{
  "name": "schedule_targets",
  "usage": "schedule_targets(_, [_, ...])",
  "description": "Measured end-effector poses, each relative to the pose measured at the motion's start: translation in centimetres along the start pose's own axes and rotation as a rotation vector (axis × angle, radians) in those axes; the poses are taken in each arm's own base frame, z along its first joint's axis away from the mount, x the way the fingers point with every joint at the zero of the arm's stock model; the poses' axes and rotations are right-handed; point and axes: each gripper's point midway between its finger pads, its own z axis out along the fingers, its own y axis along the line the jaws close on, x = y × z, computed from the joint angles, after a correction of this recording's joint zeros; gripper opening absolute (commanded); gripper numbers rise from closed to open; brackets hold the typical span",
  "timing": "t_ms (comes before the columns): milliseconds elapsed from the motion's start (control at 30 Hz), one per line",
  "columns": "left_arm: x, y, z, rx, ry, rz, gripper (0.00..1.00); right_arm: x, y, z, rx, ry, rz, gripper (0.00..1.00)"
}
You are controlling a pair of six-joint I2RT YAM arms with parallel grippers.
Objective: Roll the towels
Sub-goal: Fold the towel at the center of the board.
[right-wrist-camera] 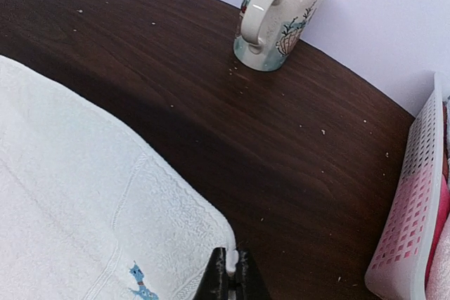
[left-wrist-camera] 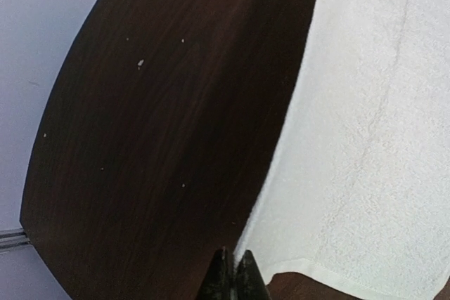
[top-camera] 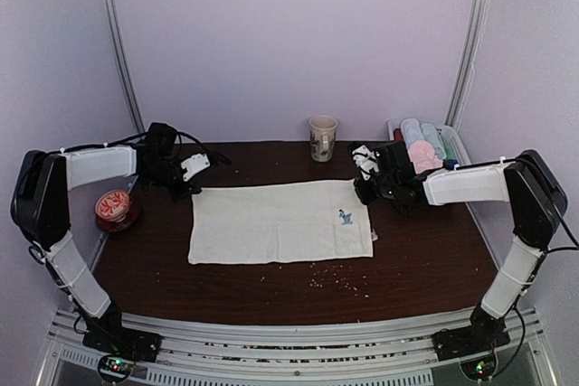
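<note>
Our left tool [left-wrist-camera: 232, 275] and right tool [right-wrist-camera: 229, 268] each pinch a cream towel [top-camera: 280, 221] corner; mug [right-wrist-camera: 278, 15] and basket [right-wrist-camera: 409, 219] stand behind.

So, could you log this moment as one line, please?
cream towel spread, far edge raised; left pincer shut on far-left corner; right pincer shut on far-right corner

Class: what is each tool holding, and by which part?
Both hold the cream-white towel, its far edge held off the table: the left tool pinches its far left corner, the right tool its far right corner.
</note>
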Motion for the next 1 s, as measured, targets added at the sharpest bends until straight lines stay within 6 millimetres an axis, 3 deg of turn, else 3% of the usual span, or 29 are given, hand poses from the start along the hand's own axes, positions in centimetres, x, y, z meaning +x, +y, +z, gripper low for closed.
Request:
schedule_targets(233, [-0.9,-2.5,-3.5,0.024,-0.106,0.077,0.00,0.5,1.1,-2.8,-0.086,-0.019,-0.017,0.00])
schedule_targets(433, [0.5,-5.6,-4.0,0.091,-0.126,0.132,0.00,2.8,1.7,-4.2,-0.124,0.022,-0.048,0.00])
schedule_targets(667, [1.6,-7.4,-4.2,0.123,-0.128,0.185,0.00,5.9,2.6,-4.6,-0.164,0.084,-0.069,0.00])
schedule_targets(1000, [2.5,-9.2,-4.8,0.177,-0.126,0.233,0.00,7.2,3.1,-4.9,-0.190,0.128,-0.079,0.00])
